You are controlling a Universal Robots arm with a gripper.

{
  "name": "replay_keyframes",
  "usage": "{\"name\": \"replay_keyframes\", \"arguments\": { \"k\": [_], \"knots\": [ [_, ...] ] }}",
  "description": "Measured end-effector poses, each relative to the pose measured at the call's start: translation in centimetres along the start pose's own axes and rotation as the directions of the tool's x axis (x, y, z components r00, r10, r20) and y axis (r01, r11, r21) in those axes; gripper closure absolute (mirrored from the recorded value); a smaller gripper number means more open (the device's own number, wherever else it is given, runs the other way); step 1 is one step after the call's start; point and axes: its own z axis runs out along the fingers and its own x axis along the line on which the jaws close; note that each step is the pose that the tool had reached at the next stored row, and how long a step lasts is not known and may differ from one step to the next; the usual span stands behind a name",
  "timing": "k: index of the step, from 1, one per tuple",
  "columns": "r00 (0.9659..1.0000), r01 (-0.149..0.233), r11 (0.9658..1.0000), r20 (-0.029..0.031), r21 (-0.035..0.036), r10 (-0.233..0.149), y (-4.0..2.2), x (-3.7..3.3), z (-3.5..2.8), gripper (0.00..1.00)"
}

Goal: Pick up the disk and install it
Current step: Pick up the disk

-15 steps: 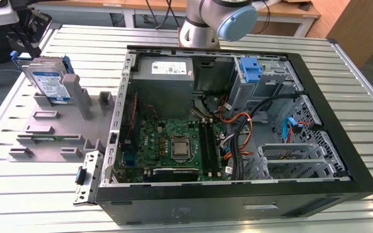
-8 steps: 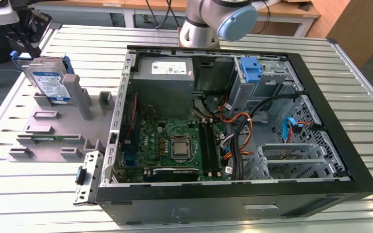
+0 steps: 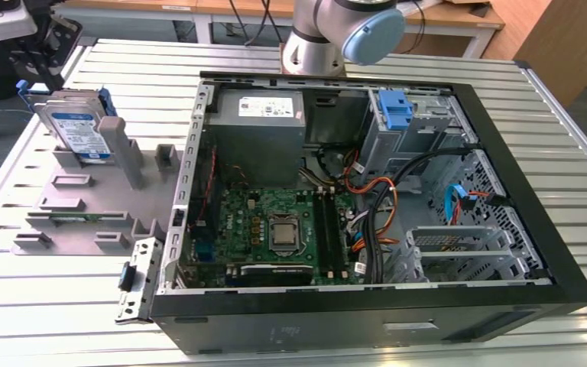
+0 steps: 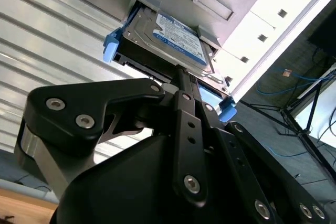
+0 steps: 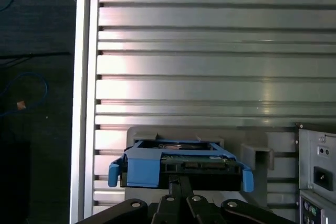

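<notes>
- As seen in the exterior view, disk [image 3: 77, 131] stands upright in grey holder [image 3: 89, 206], at ten o'clock from case [image 3: 543, 229].
- First wrist view: gripper [image 5: 181, 181] sits at disk's near edge, disk at its twelve o'clock.
- Second wrist view: same closeness; whether it grips, I cannot tell.

Disk [image 3: 77, 131] silver, white-and-blue label [image 4: 178, 38], blue carrier frame [image 5: 142, 169]; holder [image 3: 79, 218] grey; motherboard [image 3: 263, 210] green; computer case [image 3: 375, 321] black.

The table [image 3: 59, 306] and case [image 3: 375, 321] are being viewed whole from high above, with the disk [image 3: 77, 131] at ten o'clock. In both wrist views the disk is being framed closely past the gripper [image 5: 179, 181]: edge-on in the first wrist view, label-side in the second.
</notes>
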Motion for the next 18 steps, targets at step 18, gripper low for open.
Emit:
{"name": "replay_keyframes", "arguments": {
  "k": [18],
  "knots": [
    [0.9515,0.307,0.9516,-0.0145,-0.0001,-0.307,0.00,0.00,0.00,0.89]
  ]
}}
